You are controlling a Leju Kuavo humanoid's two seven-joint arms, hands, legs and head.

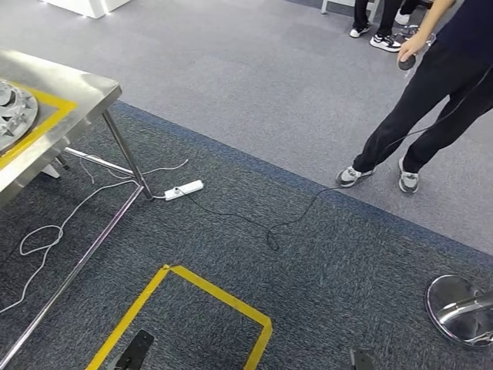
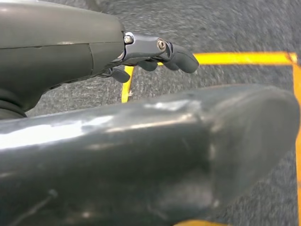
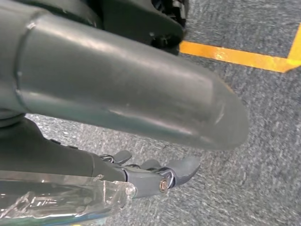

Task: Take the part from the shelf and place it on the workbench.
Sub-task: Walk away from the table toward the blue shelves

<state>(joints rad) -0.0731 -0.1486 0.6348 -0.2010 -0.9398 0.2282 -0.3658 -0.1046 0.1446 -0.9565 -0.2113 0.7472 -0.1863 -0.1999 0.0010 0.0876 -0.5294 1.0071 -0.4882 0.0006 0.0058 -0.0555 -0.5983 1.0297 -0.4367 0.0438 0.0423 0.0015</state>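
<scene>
Head view: the floor is dark blue-grey carpet (image 1: 326, 254) nearer the robot, meeting a lighter grey carpet beyond. Yellow tape (image 1: 226, 302) marks a rectangle on the dark carpet. At the left stands a steel workbench (image 1: 69, 96) on slanted metal legs, its top bearing a yellow taped outline. A round metal part (image 1: 12, 114) lies on the workbench inside that outline, cut off by the frame edge. A white power strip (image 1: 183, 190) lies on the floor by the bench leg, with white and black cables trailing from it. A chrome round base (image 1: 459, 308) sits at the lower right. A person (image 1: 430, 92) in dark clothes stands at the upper right, holding a small dark object.

Left wrist view: the left hand (image 2: 156, 52) hangs over carpet and yellow tape, fingers loosely extended and apart, holding nothing.

Right wrist view: the right hand (image 3: 156, 172) hangs over carpet near a yellow line, fingers likewise extended, holding nothing.
</scene>
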